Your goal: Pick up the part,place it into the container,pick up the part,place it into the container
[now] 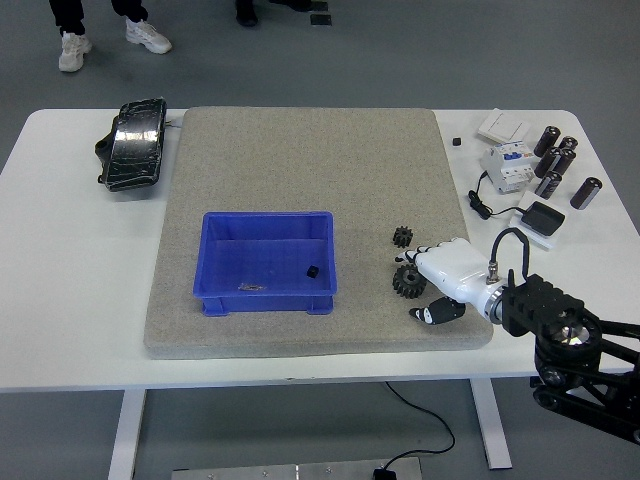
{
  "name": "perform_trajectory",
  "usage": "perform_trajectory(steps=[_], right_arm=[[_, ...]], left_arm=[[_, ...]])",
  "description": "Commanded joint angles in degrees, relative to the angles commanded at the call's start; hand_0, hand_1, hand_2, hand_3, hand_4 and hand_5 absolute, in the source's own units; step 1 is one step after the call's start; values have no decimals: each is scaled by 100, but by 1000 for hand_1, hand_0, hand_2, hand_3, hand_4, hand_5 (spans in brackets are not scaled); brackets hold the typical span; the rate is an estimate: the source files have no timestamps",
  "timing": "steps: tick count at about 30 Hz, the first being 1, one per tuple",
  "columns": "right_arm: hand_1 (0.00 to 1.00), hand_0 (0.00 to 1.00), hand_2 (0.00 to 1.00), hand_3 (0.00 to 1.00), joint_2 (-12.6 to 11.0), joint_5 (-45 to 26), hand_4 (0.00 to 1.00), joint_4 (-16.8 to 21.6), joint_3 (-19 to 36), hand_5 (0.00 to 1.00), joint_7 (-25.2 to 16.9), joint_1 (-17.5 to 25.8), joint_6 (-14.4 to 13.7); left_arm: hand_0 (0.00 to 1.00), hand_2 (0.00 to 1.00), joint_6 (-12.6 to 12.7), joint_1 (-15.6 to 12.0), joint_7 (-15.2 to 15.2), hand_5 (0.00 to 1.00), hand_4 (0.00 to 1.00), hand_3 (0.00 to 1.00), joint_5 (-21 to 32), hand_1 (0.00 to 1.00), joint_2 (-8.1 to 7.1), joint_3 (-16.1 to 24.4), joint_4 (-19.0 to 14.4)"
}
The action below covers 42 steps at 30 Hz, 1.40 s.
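Two dark gears lie on the grey felt mat (300, 160), right of the blue container (266, 262): a small gear (403, 237) and, just below it, a larger gear (406, 281). My right hand (428, 288), white with a black arm behind it, comes in from the lower right. Its fingers (424, 259) reach over the larger gear's right side, while the thumb (436, 315) is spread out below, apart from the gear. The hand holds nothing. Inside the container lie a small black piece (312, 270) and a thin dark bit (251, 287). My left arm is out of the picture.
A black wrapped pack (134, 146) lies at the mat's upper left. On the right of the table are a white circuit breaker (508, 165), several black cylinders (558, 160), a white switch plate (503, 125), a black adapter (545, 217) and a tiny black cube (457, 141). A person's shoes (73, 50) show at the top.
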<state>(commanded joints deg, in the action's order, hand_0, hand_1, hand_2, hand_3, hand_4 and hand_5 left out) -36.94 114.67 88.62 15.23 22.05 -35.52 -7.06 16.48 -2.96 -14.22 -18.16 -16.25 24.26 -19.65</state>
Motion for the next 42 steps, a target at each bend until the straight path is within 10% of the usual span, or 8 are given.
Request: perform_trajectory(steps=[10, 11, 42], right_arm=[[475, 323, 682, 720, 51, -42, 729, -185, -120, 282, -19, -35, -2], [433, 272, 623, 695, 49, -47, 545, -190, -115, 180, -28, -37, -11], [347, 272, 442, 556, 34, -356, 433, -126, 149, 2, -291, -54, -632]], left_arm=[[687, 625, 28, -7, 17, 349, 640, 597, -2, 675, -14, 13, -7], [686, 626, 32, -11, 15, 352, 640, 597, -3, 676, -13, 13, -10], [686, 634, 200, -17, 155, 376, 642, 600, 35, 678, -15, 45, 4]])
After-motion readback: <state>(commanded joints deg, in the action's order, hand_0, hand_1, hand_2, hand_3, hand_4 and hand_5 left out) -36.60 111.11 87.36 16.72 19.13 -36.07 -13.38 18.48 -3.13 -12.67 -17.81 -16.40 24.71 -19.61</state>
